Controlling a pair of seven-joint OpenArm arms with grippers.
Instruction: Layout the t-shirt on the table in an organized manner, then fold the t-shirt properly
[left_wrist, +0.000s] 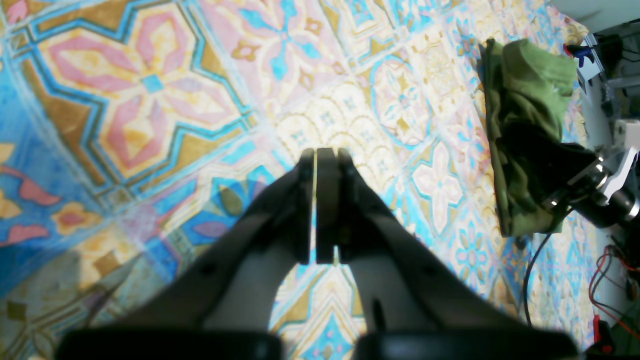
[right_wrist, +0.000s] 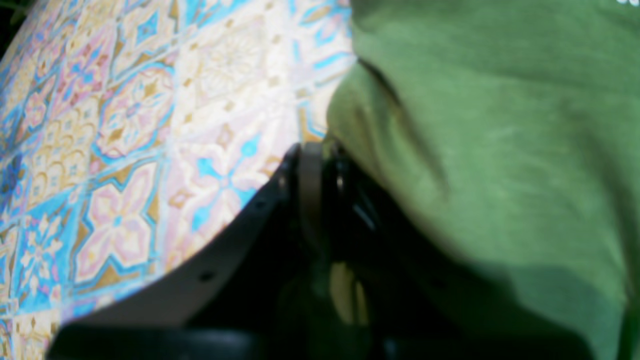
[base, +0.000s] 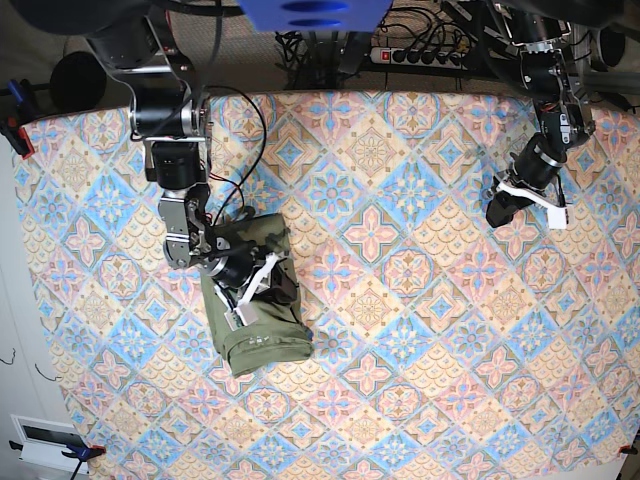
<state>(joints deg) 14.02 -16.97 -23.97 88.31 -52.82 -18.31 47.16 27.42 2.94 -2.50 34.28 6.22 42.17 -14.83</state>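
Note:
The olive-green t-shirt (base: 255, 320) lies as a compact folded bundle on the left part of the patterned table (base: 400, 300). My right gripper (base: 272, 280) rests on the bundle's upper right part. In the right wrist view its fingers (right_wrist: 311, 165) stand together on an edge of the t-shirt (right_wrist: 490, 150), and green cloth drapes over the right one. My left gripper (base: 497, 212) hangs over bare table at the far right, away from the garment. Its jaws are shut on nothing in the left wrist view (left_wrist: 316, 155), with the t-shirt (left_wrist: 525, 125) at the far right.
A power strip (base: 420, 52) and cables lie beyond the table's far edge. A red clamp (base: 20, 135) holds the cloth at the left corner. Red and black wires (left_wrist: 605, 280) run beside the table near the right arm (left_wrist: 600, 185).

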